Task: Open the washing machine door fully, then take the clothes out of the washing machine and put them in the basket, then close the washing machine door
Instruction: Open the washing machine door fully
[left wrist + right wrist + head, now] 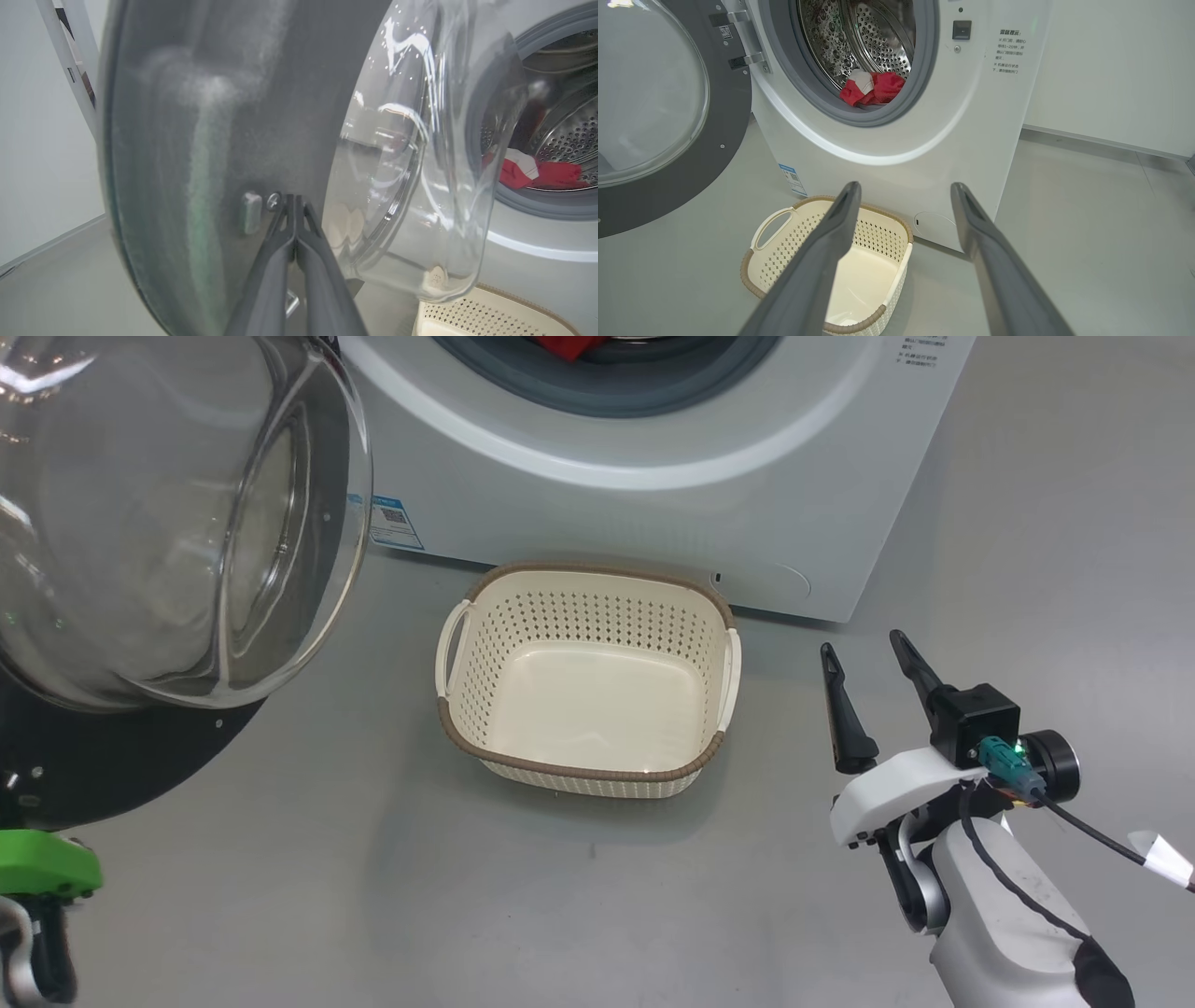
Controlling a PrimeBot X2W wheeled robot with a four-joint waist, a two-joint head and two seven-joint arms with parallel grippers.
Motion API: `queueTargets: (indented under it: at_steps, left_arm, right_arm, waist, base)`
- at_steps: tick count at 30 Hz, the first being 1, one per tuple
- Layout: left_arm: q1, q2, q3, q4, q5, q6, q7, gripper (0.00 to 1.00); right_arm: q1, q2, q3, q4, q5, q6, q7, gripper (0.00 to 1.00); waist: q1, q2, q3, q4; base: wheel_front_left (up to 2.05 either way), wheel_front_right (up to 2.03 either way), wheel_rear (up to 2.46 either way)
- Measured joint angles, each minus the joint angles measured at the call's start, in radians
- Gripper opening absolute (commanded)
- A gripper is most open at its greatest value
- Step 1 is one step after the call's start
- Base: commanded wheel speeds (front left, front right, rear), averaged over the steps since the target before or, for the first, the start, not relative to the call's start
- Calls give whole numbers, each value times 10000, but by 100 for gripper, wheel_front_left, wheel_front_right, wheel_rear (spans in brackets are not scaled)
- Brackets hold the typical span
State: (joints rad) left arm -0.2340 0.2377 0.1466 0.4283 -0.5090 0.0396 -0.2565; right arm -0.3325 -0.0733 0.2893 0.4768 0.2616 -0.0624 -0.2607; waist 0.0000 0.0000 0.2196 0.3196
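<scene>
The washing machine [653, 504] stands with its door [168, 513] swung out to the left, glass bowl facing me. Red and white clothes [873, 88] lie at the front of the steel drum; they also show as clothes [537, 172] past the glass. The cream basket [579, 771] sits empty on the floor before the machine. My left gripper [293, 199] is shut, its tips pressed to the door's black inner rim [210, 116] beside a screw, with nothing between the fingers. My right gripper [862, 644] hangs open to the right of the basket, aimed at the machine's lower front.
A blue label [392, 523] is on the machine's lower left front and a round cover [761, 583] at its base. Grey floor [327, 896] spreads around the basket. A white wall [1111, 70] rises right of the machine.
</scene>
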Motion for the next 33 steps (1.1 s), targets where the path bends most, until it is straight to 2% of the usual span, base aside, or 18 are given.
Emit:
queueTargets:
  at_steps: [4, 14, 18, 27, 30, 31, 32, 33]
  left_arm:
    - [-346, 403, 171, 401, 2, 81, -2, 0]
    - [-854, 740, 372, 966, -6, -31, -2, 0]
    - [-857, 453, 378, 694, 27, -201, -2, 0]
    - [-629, -679, 10, -562, 548, -679, -2, 0]
    - [-341, -865, -27, -972, 700, -828, -2, 0]
    - [-262, -888, -38, -1126, 744, -909, -2, 8]
    - [-201, -932, -40, -1262, 794, -989, -2, 22]
    - [-158, -1009, -56, -1390, 832, -1035, -4, 42]
  right_arm:
    - [-111, 12, 8, -19, -2, 86, 0, 100]
    - [-181, 36, 8, -81, -29, 88, 0, 100]
    - [-180, 61, -146, -105, -29, 86, 0, 100]
    - [-128, 77, -431, -167, 4, 86, 0, 100]
    - [-86, 92, -428, -178, 4, 100, 0, 100]
    - [-83, 102, -426, -184, 6, 105, 0, 100]
    - [-80, 109, -426, -192, 8, 121, 0, 100]
    - [-76, 111, -424, -199, 10, 171, 0, 100]
  waist:
    - [0, 0, 84, -109]
    - [0, 0, 205, -383]
    - [0, 0, 163, -472]
    - [0, 0, -103, -445]
    - [0, 0, -221, -448]
    - [0, 0, -261, -463]
    - [0, 0, -296, -485]
    - [0, 0, -328, -516]
  base:
    - [0, 0, 0]
    - [0, 0, 0]
    - [0, 0, 0]
    - [0, 0, 0]
    - [0, 0, 0]
    - [0, 0, 0]
    - [0, 0, 0]
    - [0, 0, 0]
